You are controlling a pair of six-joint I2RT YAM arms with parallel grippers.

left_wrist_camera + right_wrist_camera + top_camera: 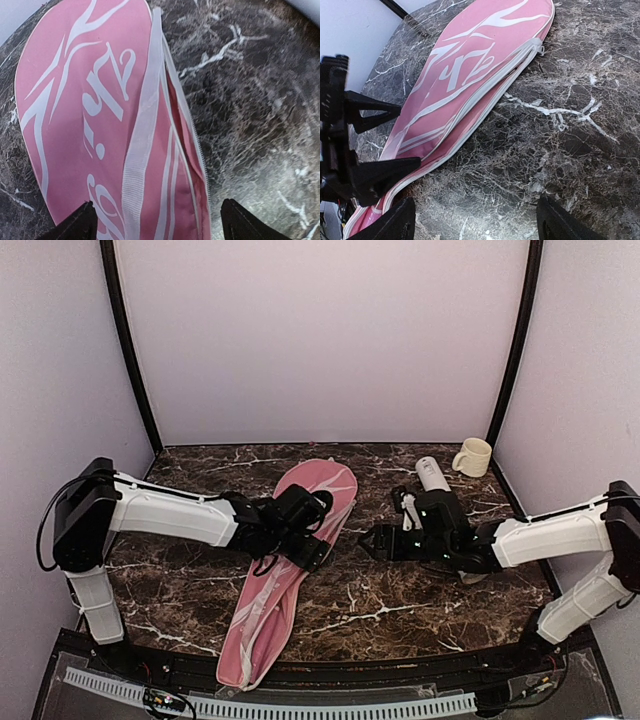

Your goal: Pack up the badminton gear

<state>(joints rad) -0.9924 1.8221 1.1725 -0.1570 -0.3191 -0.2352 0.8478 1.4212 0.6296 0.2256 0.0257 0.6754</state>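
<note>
Dark marble table (400, 610), with the pink lettered racquet cover (262, 615) lying flat and diagonal across it. Left gripper (159, 226) is spread wide and holds nothing; the cover's head end is directly under it and runs out ahead of the fingertips (75, 227), with the white strap (140, 150) roughly on the centreline between them. Right gripper (477, 222) is also wide apart and empty, with bare marble between its fingers (560, 222) and the cover ahead and off to their left. White tube (432, 476) is behind the right gripper and well apart from the fingers. Cream mug (473, 456) sits just past it and is not ours. No racquets or shuttlecocks in view; they may be inside the cover and tube, can't tell. My read is the cover is loaded and the zip (515, 70) is the open item, though I can't tell whether it's fully shut along the edge. To do it well: left pins the fabric flat beside the zip line, off the strap. Right comes in low on the pull and drags along the seam, not upward, so the cover doesn't lift or bunch. The pull is small, so centre it between the pads before closing.
</note>
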